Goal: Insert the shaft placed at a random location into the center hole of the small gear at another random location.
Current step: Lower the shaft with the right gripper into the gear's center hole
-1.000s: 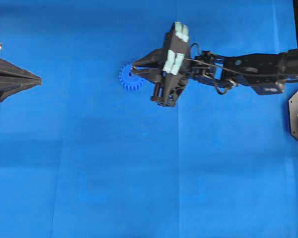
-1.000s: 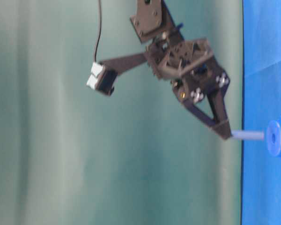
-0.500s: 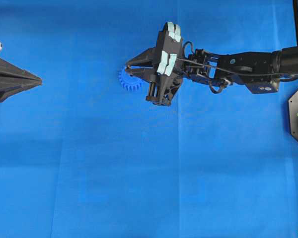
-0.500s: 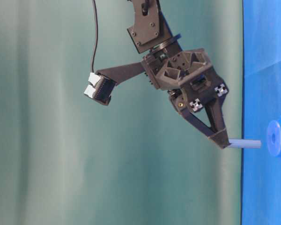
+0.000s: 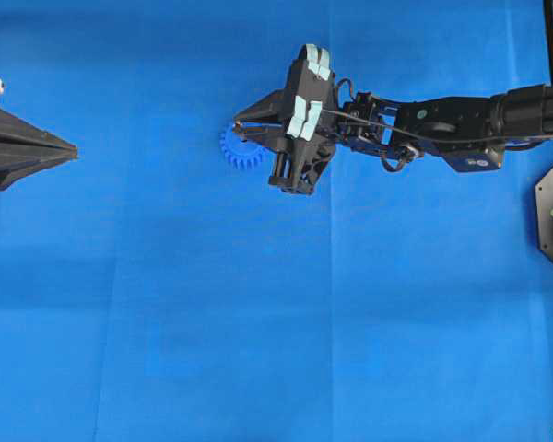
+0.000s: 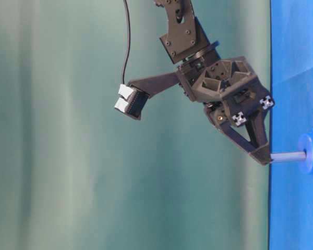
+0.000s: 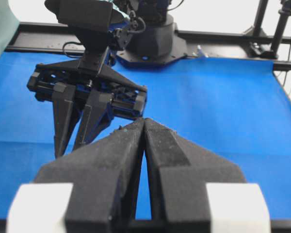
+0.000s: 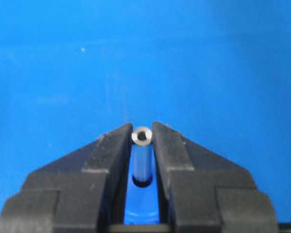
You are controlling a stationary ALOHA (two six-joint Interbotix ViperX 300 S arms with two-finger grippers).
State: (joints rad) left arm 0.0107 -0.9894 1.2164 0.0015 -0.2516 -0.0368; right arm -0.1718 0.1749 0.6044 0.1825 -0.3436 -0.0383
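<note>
The right gripper (image 5: 241,129) is clamped on the shaft (image 6: 288,156), a silver-grey metal pin pinched at its upper end between the black fingertips (image 8: 117,145). In the right wrist view the shaft (image 8: 142,156) stands upright between the two fingers, its lower end meeting the dark center hole (image 8: 142,182) in the hub of the small gear (image 8: 141,216). The table-level view shows the shaft's tip touching the face of the small gear (image 6: 312,154); how deep it enters cannot be told. In the overhead view the small gear (image 5: 241,153) lies on the blue table mat (image 5: 258,322) in the upper middle, partly covered by the right gripper. The left gripper (image 5: 72,147) hovers at the left edge, well apart from the gear, its fingers (image 7: 121,160) pressed together on nothing
</note>
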